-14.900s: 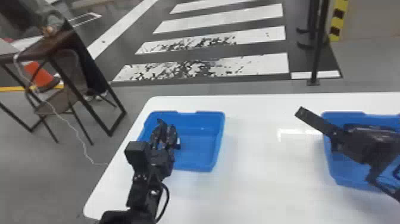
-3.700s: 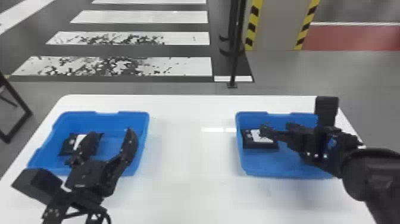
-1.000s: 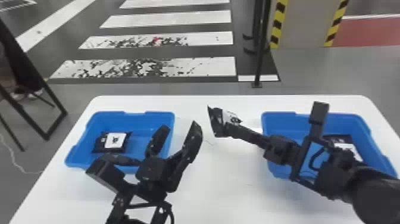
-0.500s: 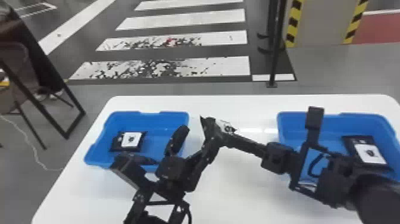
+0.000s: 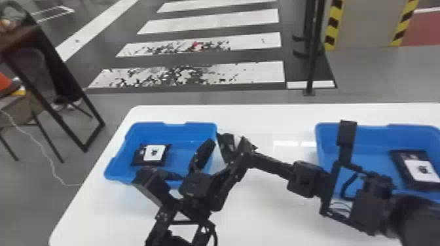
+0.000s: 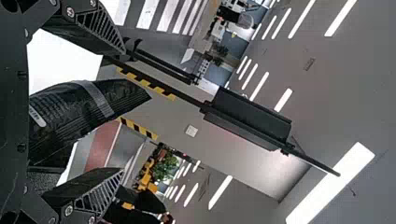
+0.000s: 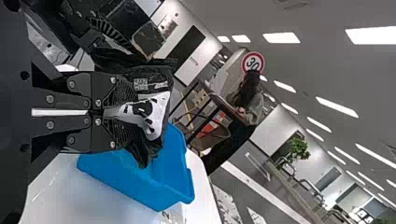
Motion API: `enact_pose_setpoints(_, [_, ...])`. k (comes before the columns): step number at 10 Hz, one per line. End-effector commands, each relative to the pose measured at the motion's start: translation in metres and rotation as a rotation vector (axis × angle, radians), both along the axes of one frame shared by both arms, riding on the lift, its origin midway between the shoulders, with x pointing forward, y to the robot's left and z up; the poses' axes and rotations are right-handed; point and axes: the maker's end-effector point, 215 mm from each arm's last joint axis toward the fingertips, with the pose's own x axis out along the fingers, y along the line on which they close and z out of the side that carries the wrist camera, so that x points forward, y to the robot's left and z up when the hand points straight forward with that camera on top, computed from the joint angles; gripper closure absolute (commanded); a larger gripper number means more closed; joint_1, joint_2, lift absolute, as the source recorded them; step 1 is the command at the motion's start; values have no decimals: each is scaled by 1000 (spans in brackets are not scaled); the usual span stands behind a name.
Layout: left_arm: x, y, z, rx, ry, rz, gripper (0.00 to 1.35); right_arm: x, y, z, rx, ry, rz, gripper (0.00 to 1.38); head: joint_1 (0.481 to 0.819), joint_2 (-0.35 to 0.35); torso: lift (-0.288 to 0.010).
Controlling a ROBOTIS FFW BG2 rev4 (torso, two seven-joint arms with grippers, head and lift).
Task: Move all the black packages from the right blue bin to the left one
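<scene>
My left gripper (image 5: 226, 147) stands open beside the left blue bin (image 5: 199, 129), with its fingers spread around a black package (image 5: 226, 144). My right gripper (image 5: 250, 152) is shut on that same package, above the table. From the left wrist, the package (image 6: 79, 109) shows between the open fingers of the left gripper (image 6: 122, 112). In the right wrist view the right gripper (image 7: 123, 112) pinches the package (image 7: 152, 77) by its white label. Another black package (image 5: 139, 153) lies in the left bin; a further one (image 5: 399, 160) lies in the right blue bin (image 5: 353, 131).
White table (image 5: 268, 209) lies under both bins, with its left edge running beside the left bin. In the right wrist view the left bin's wall (image 7: 126, 179) is below the held package. A black post (image 5: 312, 65) stands beyond the table.
Since 3.7 s ago, my right gripper has come out of the right bin leftward with a package. My left gripper has moved right to meet it. The head view has turned slightly left over the last second.
</scene>
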Motion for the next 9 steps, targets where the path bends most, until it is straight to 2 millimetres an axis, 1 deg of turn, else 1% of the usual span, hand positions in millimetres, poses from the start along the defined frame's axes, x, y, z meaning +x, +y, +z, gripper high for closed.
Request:
enact_pose_setpoints(1, [0,6,-2,9,3,11,228,-5,5,-1,6,7,12,1205,695,235,-140])
enact_pose_setpoints(2, [0,10,0,18,-7,21,716,-5,4,-1,7,8,12,1205,695,244,-140])
enact_pose_setpoints(3, [0,16,3,34,-14,34,1067,-5,4,1,13,9,11,1205,695,252,-140])
enact_pose_setpoints(4, [0,16,4,76,-1,28,1225,-3,3,3,19,4,5,1205,695,256,-140])
enact_pose_setpoints(5, [0,14,6,99,-8,25,1213,1,2,6,26,-5,-6,1205,695,262,-140])
enact_pose_setpoints(7, [0,10,13,147,-18,15,1214,21,-1,16,34,-32,-34,1205,695,255,-140])
enact_pose_setpoints(9, [-1,9,22,164,-33,15,1213,28,4,21,47,-38,-40,1205,695,245,-140])
